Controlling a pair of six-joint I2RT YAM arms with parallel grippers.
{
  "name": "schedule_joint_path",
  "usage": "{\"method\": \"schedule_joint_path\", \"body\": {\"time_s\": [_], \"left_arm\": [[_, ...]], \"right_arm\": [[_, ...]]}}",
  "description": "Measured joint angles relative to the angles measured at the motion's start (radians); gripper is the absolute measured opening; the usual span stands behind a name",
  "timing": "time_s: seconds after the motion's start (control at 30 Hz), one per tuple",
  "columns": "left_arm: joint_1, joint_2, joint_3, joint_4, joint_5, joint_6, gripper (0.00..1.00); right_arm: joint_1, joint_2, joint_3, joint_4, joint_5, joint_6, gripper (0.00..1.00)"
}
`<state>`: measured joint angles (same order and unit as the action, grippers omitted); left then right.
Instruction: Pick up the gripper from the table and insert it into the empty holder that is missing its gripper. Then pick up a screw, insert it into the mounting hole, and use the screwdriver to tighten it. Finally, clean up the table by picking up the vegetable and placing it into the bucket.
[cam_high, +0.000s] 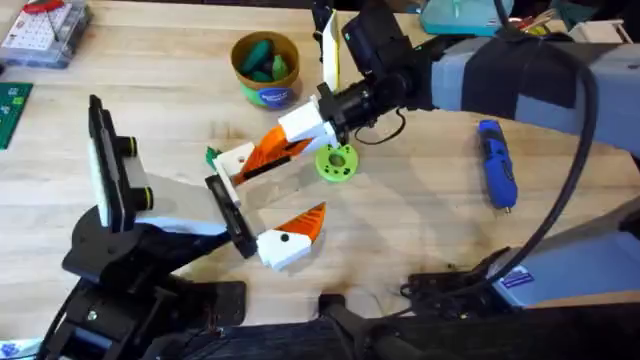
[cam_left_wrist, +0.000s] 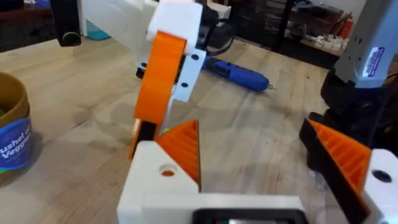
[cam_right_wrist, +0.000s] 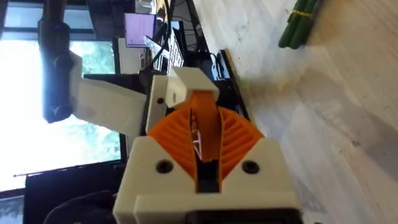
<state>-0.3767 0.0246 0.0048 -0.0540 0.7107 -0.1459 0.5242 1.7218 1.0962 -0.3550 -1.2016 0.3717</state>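
Observation:
My right gripper (cam_high: 272, 152) reaches in from the right and is shut on the orange tip of the gripper (cam_right_wrist: 200, 121). That piece's white block (cam_high: 236, 165) lies at the far end of the holder (cam_high: 229, 212), the black bar on the white-bodied left arm. I cannot tell whether it is seated. The left gripper (cam_left_wrist: 255, 146) stands open, its other finger (cam_high: 293, 238) at the bar's near end. The blue screwdriver (cam_high: 497, 165) lies to the right. The vegetable (cam_right_wrist: 301, 25), green stalks, lies just left of the white block. The bucket (cam_high: 265, 68) stands at the back. No screw is in view.
A lime-green disc with holes (cam_high: 336, 163) lies right beside the right gripper. A clear parts box (cam_high: 45, 30) and a green mat (cam_high: 12, 110) sit at the far left. The bucket holds other green vegetables. The right arm's cable loops over the table's right side.

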Motion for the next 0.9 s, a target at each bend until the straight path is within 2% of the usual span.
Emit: {"method": "schedule_joint_path", "body": {"time_s": [0.27,0.77,0.9], "left_arm": [[-0.002,0.0,0.0,0.0,0.019,0.002,0.988],[-0.002,0.0,0.0,-0.001,0.029,0.011,0.988],[-0.007,0.0,0.0,-0.002,0.05,0.011,0.987]], "right_arm": [[0.019,0.0,0.0,0.004,0.001,0.003,0.281],[0.005,0.004,0.0,0.011,-0.007,0.002,0.406],[-0.013,0.005,0.0,0.012,-0.021,0.002,0.485]]}}
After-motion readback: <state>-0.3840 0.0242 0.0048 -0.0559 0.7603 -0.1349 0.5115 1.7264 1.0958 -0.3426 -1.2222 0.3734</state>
